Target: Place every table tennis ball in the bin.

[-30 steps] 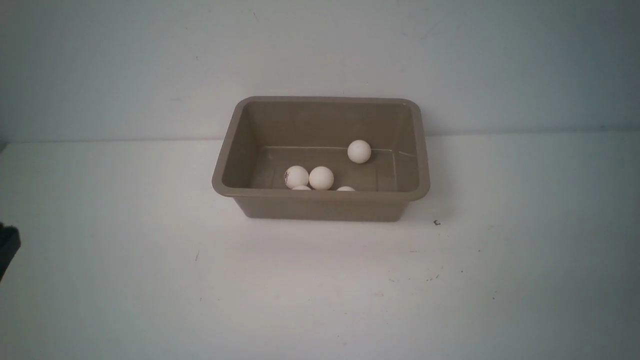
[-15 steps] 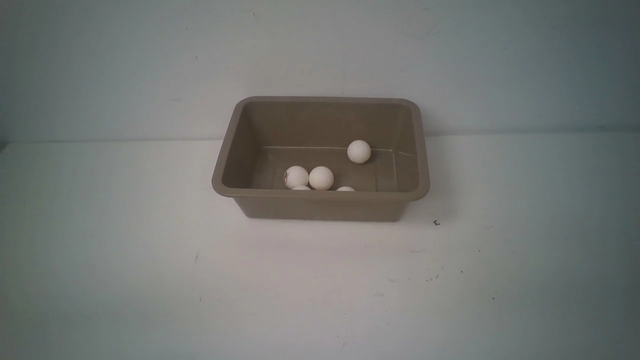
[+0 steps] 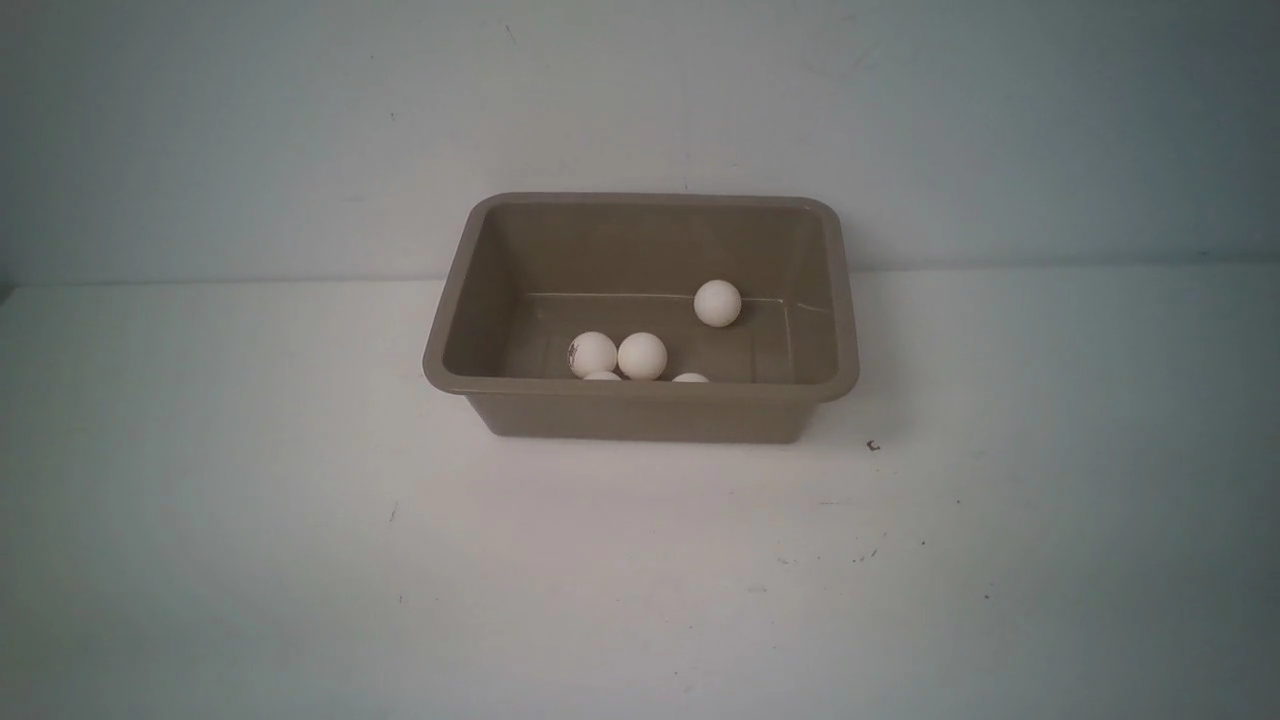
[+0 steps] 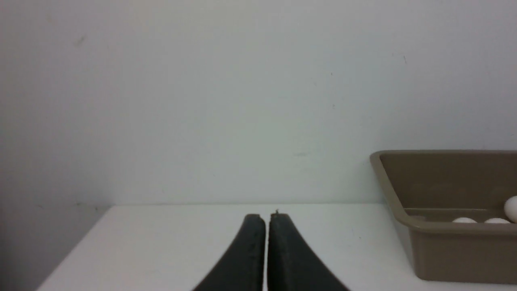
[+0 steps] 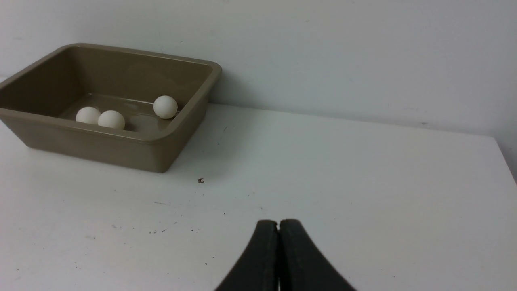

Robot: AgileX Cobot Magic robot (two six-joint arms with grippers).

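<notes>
The table tennis balls [image 3: 642,356] all lie inside the bin [image 3: 640,390], none left on the desk [image 3: 300,550]. Nearest, both grippers hang high over the bare desk: the left gripper [image 4: 266,220] and the right gripper [image 5: 278,224] each have jaws pressed together, holding nothing. Farther off, two balls peek over the bin's near rim, two sit touching, and one rests by the back wall. They look light, smooth and prone to rolling; a gentle pinch across the middle would suit.
</notes>
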